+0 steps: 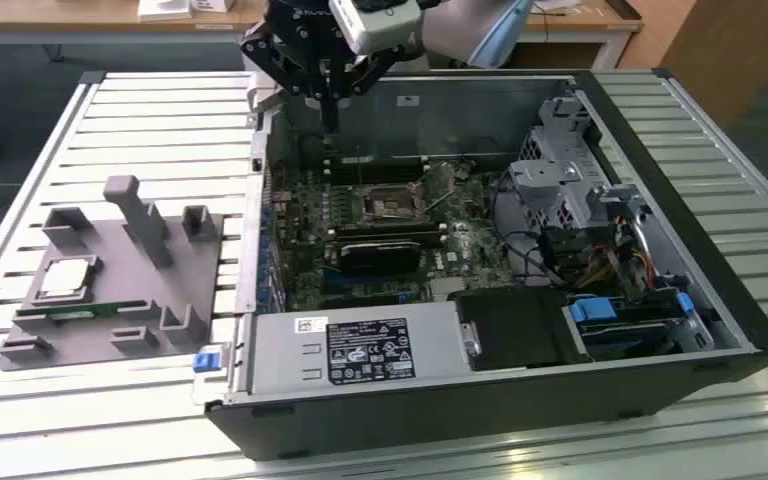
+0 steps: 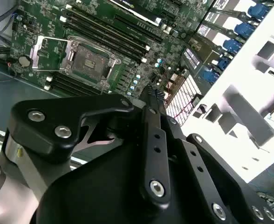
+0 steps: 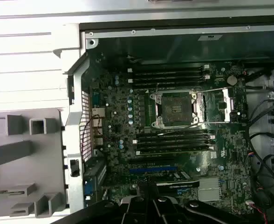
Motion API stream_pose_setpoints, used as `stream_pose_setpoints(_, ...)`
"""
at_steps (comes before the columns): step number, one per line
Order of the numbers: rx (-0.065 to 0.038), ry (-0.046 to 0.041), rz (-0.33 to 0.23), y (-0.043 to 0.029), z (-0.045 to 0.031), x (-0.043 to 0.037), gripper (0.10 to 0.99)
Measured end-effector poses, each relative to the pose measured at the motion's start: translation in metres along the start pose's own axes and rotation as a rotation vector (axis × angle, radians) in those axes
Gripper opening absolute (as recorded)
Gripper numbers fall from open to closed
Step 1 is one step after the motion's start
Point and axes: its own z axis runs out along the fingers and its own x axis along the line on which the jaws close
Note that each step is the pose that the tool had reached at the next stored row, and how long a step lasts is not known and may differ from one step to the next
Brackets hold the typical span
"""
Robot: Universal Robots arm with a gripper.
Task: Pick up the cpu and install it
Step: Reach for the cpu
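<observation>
The black two-fingered gripper (image 1: pixel 331 126) was seen closed, with nothing held, above the open dark metal computer case (image 1: pixel 491 400). The small square silver-grey cpu (image 1: pixel 64 278) was seen lying on the grey plastic fixture tray (image 1: pixel 131 285), well apart at the exterior view's left.

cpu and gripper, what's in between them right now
In the exterior view, the case's side wall, a strip of table slats and the grey holder's tall post lie between the gripper and the cpu.

Slatted metal table (image 1: pixel 157 120) carries open computer case (image 1: pixel 491 415); grey fixture tray (image 1: pixel 131 288) just beside.
</observation>
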Motion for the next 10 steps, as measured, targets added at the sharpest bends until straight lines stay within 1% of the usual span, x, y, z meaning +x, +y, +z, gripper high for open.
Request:
stream_pose_setpoints(3,0.0,0.0,0.0,0.0,0.0,0.0003,0.106)
stream_pose_setpoints(7,0.0,0.0001,0.0,-0.0013,-0.0003,0.0176,0.106)
stream_pose_setpoints(10,0.0,0.0001,0.0,-0.0022,-0.0001,0.0287,0.106)
